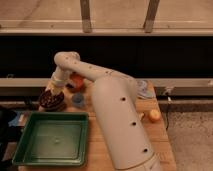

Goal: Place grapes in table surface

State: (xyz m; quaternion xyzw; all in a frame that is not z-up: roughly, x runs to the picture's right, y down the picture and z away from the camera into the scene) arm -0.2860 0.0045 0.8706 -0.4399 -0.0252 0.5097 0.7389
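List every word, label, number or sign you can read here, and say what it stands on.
None: no readable text shows on the robot arm, the green tray, the bowl or the table surface. The pincer, just above the bowl at the table's left, bears no readable mark either.

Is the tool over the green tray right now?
No, the tool is at the purple bowl, behind the green tray.
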